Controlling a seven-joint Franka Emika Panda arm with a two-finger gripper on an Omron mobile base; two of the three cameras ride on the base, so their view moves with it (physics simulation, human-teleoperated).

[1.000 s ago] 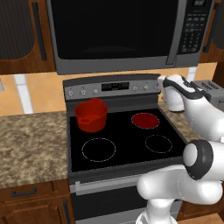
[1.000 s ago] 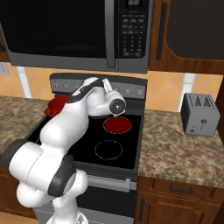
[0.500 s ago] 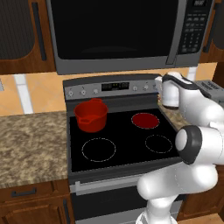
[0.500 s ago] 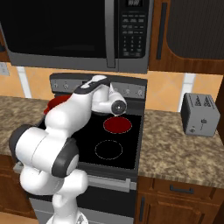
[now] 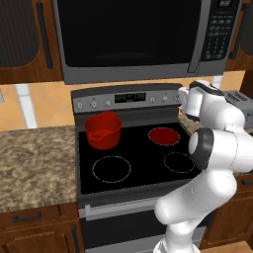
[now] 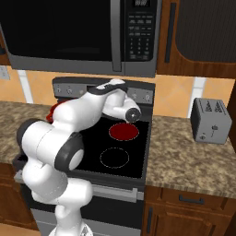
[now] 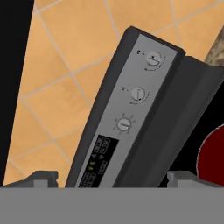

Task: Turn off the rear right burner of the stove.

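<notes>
Hand view shows three small knobs on the stove panel — rigid little dials, best pinched across the rim and twisted. Rear right burner glows red; jaws stand apart, empty.

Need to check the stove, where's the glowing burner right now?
The rear right burner glows red at the stove's back right, right of the red pot.

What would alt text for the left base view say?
A white robot arm reaches toward the stove control panel, beside the glowing rear right burner. A red pot sits rear left, under a black microwave.
</notes>
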